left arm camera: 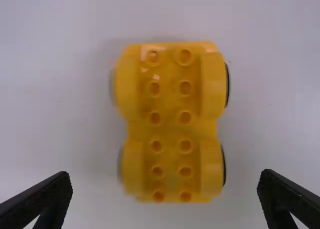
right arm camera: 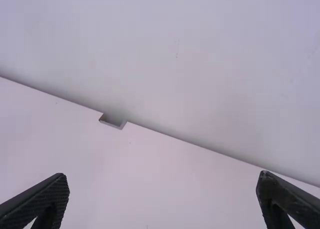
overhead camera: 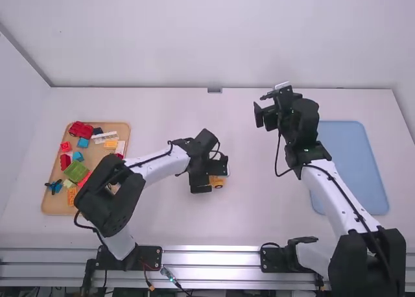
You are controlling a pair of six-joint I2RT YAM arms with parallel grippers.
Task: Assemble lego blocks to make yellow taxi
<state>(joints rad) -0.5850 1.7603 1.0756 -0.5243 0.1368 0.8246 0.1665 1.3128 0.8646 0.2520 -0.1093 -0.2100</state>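
Observation:
My left gripper point(overhead camera: 213, 174) is low over the middle of the table, above a yellow car base point(overhead camera: 218, 182) that it partly covers. In the left wrist view the yellow car base point(left arm camera: 170, 124) lies studs up on the table, with two rows of studs, rounded fenders and dark wheel edges. The left gripper point(left arm camera: 165, 196) stands open there, its fingers apart on either side and not touching the base. My right gripper point(overhead camera: 262, 106) is raised towards the back, right of the middle. In its wrist view the right gripper point(right arm camera: 163, 196) is open with nothing between its fingers.
A wooden tray point(overhead camera: 52, 203) at the left holds loose blocks, among them a red car-like piece point(overhead camera: 80, 130), a green block point(overhead camera: 76, 171), a white block point(overhead camera: 106, 137) and a yellow block point(overhead camera: 111, 144). A blue tray point(overhead camera: 353, 161) lies at the right beside the right arm.

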